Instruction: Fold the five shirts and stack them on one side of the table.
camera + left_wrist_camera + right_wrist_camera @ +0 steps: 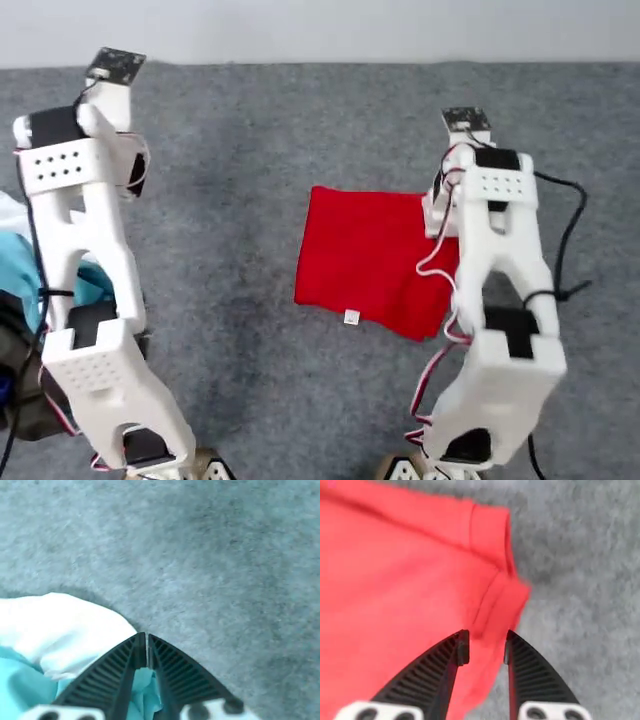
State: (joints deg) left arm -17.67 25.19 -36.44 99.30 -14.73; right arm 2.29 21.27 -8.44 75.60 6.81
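Observation:
A red shirt (365,265) lies folded flat in the middle of the grey table. My right arm (495,230) stands over its right edge. There my right gripper (485,647) is open by a narrow gap, its tips just above the red shirt's (395,580) hem near a sleeve corner. My left arm (80,200) is at the table's left side. My left gripper (147,650) is shut with nothing between its fingers, hovering over a white shirt (60,625) that lies on a cyan shirt (20,685).
A heap of unfolded shirts sits at the left edge: a white one (10,215), a cyan one (25,265) and darker cloth (15,345) below. Bare grey table (250,150) stretches between the arms and along the far side.

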